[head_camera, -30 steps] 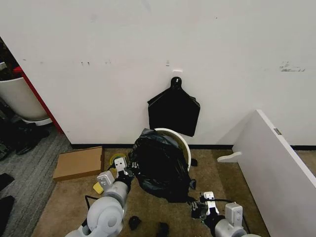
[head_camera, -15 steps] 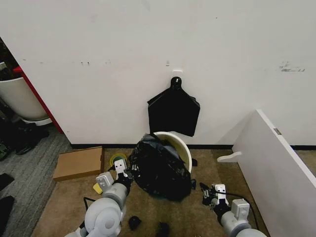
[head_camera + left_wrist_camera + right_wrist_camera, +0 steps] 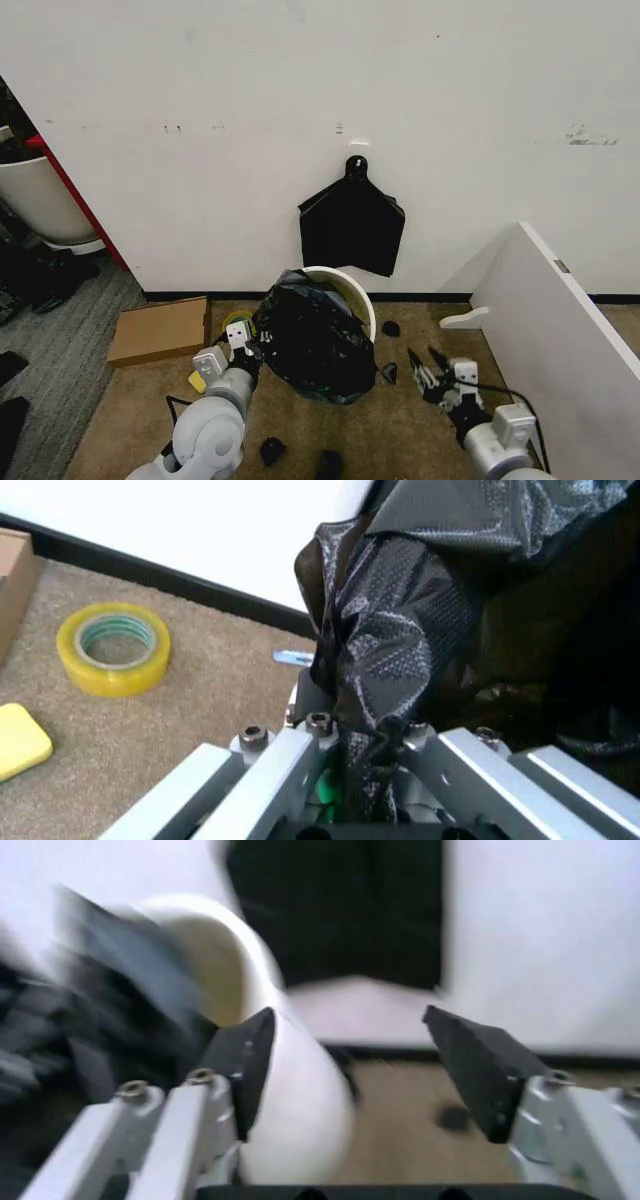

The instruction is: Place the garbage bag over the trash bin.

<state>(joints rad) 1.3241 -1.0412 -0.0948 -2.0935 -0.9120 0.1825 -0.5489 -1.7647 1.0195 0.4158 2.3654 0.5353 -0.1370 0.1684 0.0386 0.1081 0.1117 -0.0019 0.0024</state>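
Item: flattened cardboard piece [image 3: 160,330], on the carpet at far left, near the wall's black baseboard.

Item: yellow block [image 3: 20,739], on the carpet just beside my left forearm.

Item: roll of yellow tape [image 3: 113,649], lying flat on the carpet, between the cardboard and the bin, apart from the block.

Item: my left pincer [image 3: 243,345], low at the left flank of the bin. Clenched on a bunched fold of the garbage bag [image 3: 315,340]; the wrist view shows the twisted plastic [image 3: 385,705] pinched between my two metal fingers.

Item: garbage bag, black, glossy, rumpled. It drapes over the near and left sides of the trash bin [image 3: 355,290] and hangs down toward the carpet. The far right arc of the white rim is bare.

Item: trash bin, white, round, standing on the carpet close to the wall, tipped a little toward the left.

Item: flat black bundle with loop handle [image 3: 352,225], hanging on the wall above and behind the bin.

Item: small black scraps [image 3: 391,328], two on the carpet right of the bin, others near the frame's lower edge.

Item: my right pincer [image 3: 428,365], right of the bin, above the carpet, apart from bag and bin. Released, its dark fingers [image 3: 480,1065] spread wide, nothing between them; the bin wall [image 3: 290,1095] shows beyond the one finger.

Item: white board [image 3: 560,340], leaning at far right.
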